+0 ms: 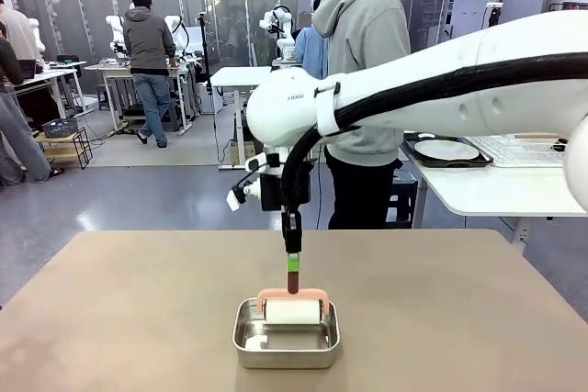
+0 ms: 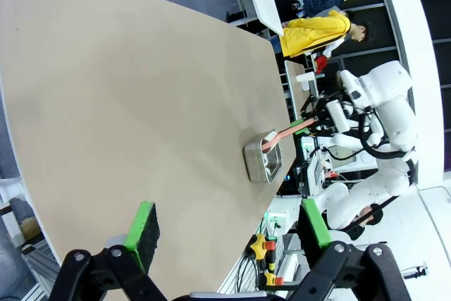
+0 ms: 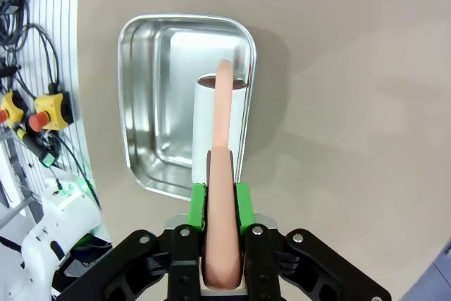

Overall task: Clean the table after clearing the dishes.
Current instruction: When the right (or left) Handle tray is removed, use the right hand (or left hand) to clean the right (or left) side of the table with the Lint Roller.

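Front view: matte tan table (image 1: 119,309) holds a steel pan (image 1: 286,353).

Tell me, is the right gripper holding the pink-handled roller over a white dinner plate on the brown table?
No. The right gripper holds the pink-handled roller in a steel pan, not over a white dinner plate; the pan stands on the brown table. The right wrist view shows it.

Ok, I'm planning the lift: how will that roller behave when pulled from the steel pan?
The white roller is probably light: the right pincer holds it by the pink handle. It looks cylindrical, so it should roll on the table. The shallow pan may shift if the roller catches its rim.
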